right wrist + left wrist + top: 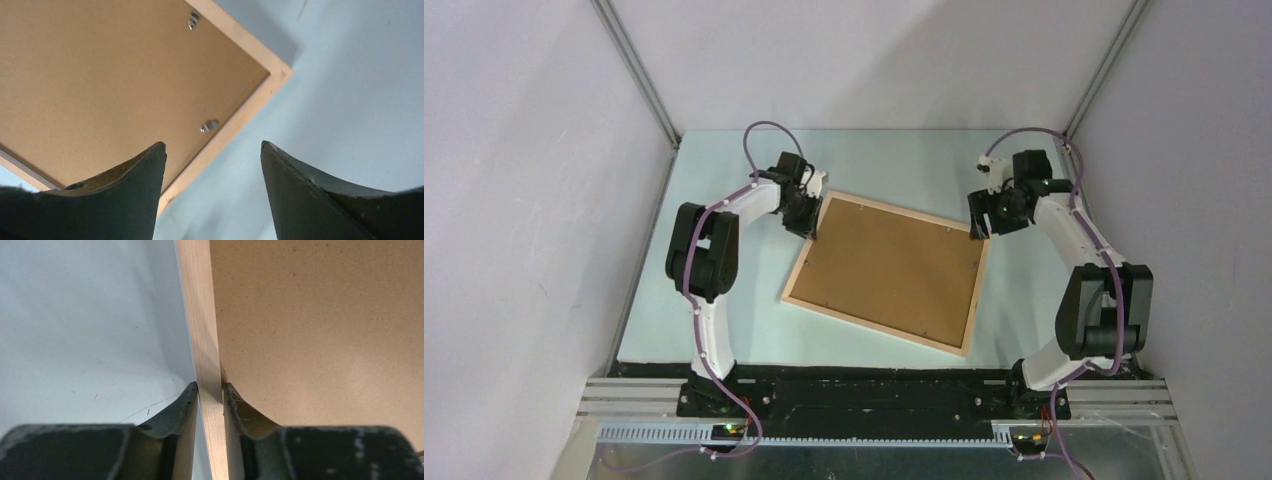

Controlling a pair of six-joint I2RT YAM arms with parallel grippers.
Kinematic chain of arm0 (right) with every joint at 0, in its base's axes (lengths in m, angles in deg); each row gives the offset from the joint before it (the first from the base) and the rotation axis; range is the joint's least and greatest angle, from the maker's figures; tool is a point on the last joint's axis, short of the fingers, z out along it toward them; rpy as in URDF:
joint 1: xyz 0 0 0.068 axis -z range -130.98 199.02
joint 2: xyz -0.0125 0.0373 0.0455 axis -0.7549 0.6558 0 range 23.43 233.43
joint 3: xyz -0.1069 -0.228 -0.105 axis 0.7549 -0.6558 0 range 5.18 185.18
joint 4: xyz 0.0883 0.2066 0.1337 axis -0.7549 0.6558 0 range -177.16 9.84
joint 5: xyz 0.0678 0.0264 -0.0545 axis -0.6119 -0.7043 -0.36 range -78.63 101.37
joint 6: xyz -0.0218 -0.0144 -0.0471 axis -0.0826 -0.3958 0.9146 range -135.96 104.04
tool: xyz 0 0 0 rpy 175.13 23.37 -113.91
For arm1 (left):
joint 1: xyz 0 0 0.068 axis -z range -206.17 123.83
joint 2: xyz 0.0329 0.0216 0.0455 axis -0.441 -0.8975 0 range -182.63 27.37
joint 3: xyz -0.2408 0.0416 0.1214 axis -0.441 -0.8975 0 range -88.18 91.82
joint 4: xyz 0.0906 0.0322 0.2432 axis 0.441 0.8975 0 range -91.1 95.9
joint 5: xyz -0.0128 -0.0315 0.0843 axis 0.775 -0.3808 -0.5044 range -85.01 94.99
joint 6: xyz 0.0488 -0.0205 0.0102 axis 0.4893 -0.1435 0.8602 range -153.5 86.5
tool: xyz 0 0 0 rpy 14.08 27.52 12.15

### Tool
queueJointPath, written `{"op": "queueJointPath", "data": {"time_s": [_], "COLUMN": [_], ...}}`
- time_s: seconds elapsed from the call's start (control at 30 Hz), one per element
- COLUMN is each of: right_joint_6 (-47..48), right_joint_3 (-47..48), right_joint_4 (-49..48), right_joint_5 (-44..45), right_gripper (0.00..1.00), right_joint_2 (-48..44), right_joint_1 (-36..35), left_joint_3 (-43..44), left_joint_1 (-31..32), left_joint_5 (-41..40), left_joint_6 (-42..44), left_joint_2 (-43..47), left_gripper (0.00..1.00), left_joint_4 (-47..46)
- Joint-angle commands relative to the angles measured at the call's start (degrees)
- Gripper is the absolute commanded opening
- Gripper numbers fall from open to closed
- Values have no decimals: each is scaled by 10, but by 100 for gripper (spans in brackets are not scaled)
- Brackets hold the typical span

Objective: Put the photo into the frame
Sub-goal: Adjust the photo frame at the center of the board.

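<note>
Nearest you, the frame (876, 325) lies face-down, with the backing board (889, 265) seated in it (photo unseen, presumably beneath). At the far corners, your left gripper (210, 390) pinches the frame's wooden rail and your right gripper (213, 150) hangs released above. Probably only the metal tabs (209, 125) are left to secure.

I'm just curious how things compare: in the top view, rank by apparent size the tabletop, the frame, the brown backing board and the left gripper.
Largest to smallest:
1. tabletop
2. frame
3. brown backing board, barely smaller, sitting inside it
4. left gripper

Pale mint tabletop (894, 160) w/ grey walls (524, 150), alu corner struts (637, 70), even light.
</note>
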Motion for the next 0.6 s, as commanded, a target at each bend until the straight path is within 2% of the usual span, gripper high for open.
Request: {"op": "queueJointPath", "data": {"time_s": [0.0, 0.17, 0.33, 0.57], "right_joint_6": [-41, -59, -81, -108], "right_joint_3": [-56, -100, -101, -86], "right_joint_4": [-31, -39, -49, -68], "right_joint_5": [-9, -24, -59, -82], "right_gripper": [73, 73, 69, 63], "right_joint_2": [-47, -52, -4, 71], "right_joint_1": [30, 85, 113, 115], "left_joint_3": [3, -10, -26, -45], "left_joint_1": [-4, -13, -22, -22], "left_joint_5": [23, 25, 43, 49], "left_joint_6": [-33, -52, -68, -70], "left_joint_2": [-17, -12, -6, -3], "left_gripper": [26, 13, 2, 0], "left_joint_4": [-7, -7, -8, -19]}}
